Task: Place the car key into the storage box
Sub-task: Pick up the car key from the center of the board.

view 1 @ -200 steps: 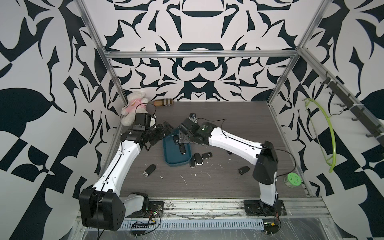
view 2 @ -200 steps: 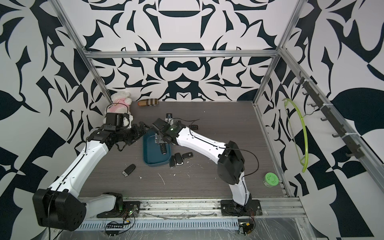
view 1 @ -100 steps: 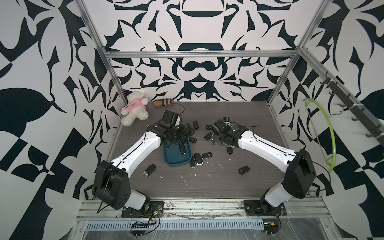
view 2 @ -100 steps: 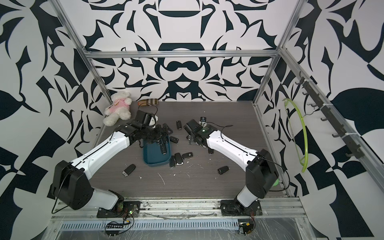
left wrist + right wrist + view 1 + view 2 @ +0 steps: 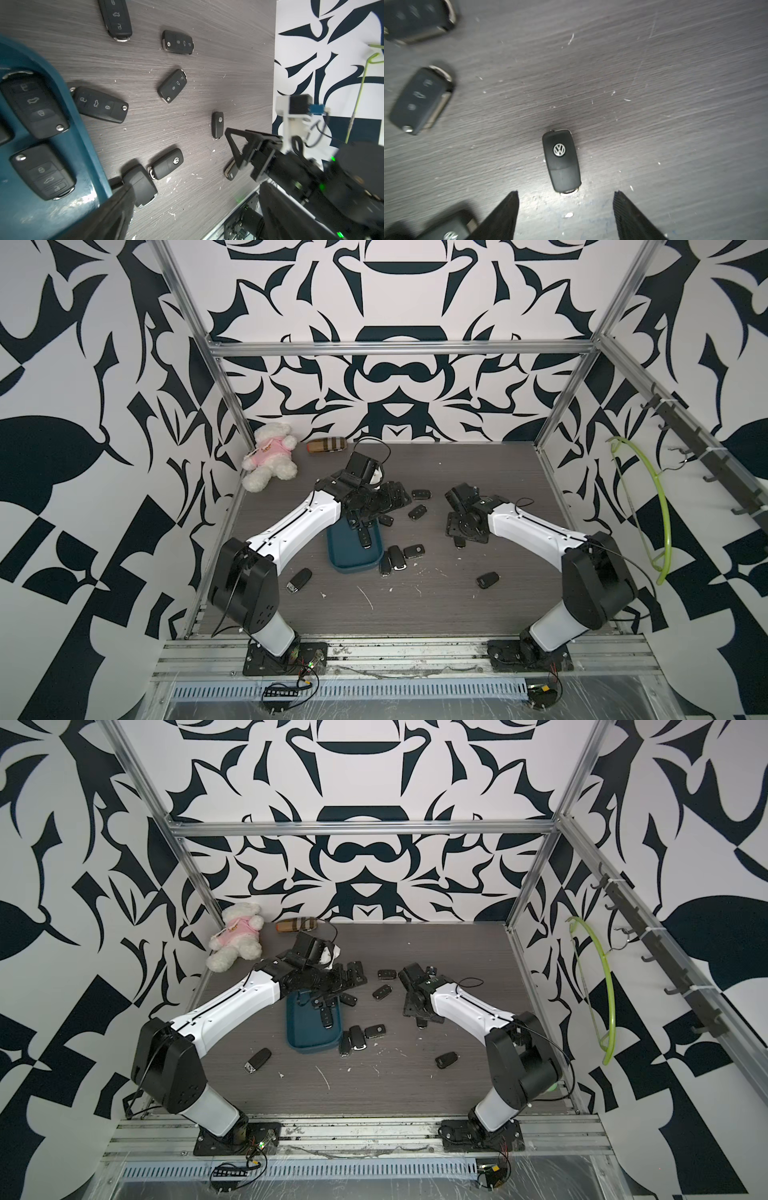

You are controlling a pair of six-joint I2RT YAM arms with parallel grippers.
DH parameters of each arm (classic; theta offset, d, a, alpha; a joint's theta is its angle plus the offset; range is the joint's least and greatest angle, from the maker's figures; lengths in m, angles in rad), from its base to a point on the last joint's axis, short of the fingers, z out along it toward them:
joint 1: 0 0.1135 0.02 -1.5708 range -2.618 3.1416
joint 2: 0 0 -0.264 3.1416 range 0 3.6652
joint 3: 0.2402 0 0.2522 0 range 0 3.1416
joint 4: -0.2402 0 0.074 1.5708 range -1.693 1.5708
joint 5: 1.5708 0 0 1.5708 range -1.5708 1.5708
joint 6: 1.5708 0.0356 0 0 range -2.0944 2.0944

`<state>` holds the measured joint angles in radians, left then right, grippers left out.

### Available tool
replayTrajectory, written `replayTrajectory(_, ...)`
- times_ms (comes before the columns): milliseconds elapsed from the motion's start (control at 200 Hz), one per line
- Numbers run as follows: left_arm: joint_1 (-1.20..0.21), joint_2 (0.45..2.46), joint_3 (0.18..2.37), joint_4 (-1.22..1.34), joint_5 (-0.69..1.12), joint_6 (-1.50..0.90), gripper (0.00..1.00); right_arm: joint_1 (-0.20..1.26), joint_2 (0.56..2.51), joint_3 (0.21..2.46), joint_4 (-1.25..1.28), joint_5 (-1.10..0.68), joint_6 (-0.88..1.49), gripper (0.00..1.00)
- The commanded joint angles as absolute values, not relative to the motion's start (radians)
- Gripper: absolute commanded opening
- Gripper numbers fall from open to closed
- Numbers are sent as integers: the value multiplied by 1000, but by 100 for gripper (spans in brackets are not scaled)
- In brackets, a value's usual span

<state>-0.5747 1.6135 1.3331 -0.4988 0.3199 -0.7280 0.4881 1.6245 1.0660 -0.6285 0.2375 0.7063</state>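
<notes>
The storage box (image 5: pixel 353 562) is a teal bin at mid-table, and black car keys lie in it (image 5: pixel 34 106). My left gripper (image 5: pixel 191 207) hangs open and empty over the box's far end (image 5: pixel 374 506). Its fingers reach out past the box wall (image 5: pixel 62 128). To the right, my right gripper (image 5: pixel 565 195) points down at the table (image 5: pixel 459 526), open. A black car key (image 5: pixel 561 162) with a VW badge lies flat just ahead of its fingertips, untouched, and shows again in the left wrist view (image 5: pixel 217 124). A second key (image 5: pixel 230 172) lies under that gripper.
Several loose keys lie around the box (image 5: pixel 395 558), at the front left (image 5: pixel 298 580), front right (image 5: pixel 487 580) and behind (image 5: pixel 422 493). A white teddy bear (image 5: pixel 270 456) and a plaid pouch (image 5: pixel 327 445) sit at the back left. A green hanger (image 5: pixel 660 497) hangs on the right wall.
My right arm has pulled away from over the box to the right and come down over the loose keys, its jaws narrowing. My left arm has swung in from the left over the box's far end.
</notes>
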Motion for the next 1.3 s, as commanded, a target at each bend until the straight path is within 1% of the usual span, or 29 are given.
replayTrajectory(0,-577,1616,1349,-521,330,-700,99,474,1657,1058,-577,200,665,73)
replayTrajectory(95,-575,1614,1350,-536,316,-698,99,470,1704,1067,-559,195,651,72)
replayTrajectory(125,-576,1613,1350,-539,313,-698,99,466,1719,1070,-555,155,647,70)
replayTrajectory(255,-575,1607,1350,-553,305,-697,99,453,1775,1086,-560,152,637,62)
replayTrajectory(535,-575,1587,1339,-564,281,-692,99,445,1793,1091,-543,158,614,58)
replayTrajectory(610,-576,1583,1337,-563,280,-693,99,445,1794,1092,-544,158,608,47)
replayTrajectory(650,-575,1582,1337,-563,279,-693,99,445,1793,1094,-546,161,605,43)
replayTrajectory(825,-575,1575,1333,-564,269,-692,99,445,1773,1107,-579,176,614,43)
replayTrajectory(845,-574,1573,1332,-563,266,-692,99,446,1770,1110,-584,210,613,43)
replayTrajectory(920,-575,1566,1328,-563,255,-691,99,460,1753,1123,-602,223,619,43)
replayTrajectory(1020,-575,1551,1316,-566,226,-690,99,504,1740,1170,-647,265,627,42)
replayTrajectory(1055,-574,1544,1311,-567,214,-689,99,523,1744,1198,-668,275,631,39)
replayTrajectory(1095,-574,1537,1306,-568,200,-689,99,544,1749,1231,-689,284,639,38)
replayTrajectory(1295,-552,1476,1268,-577,138,-688,99,664,1796,1399,-747,300,667,38)
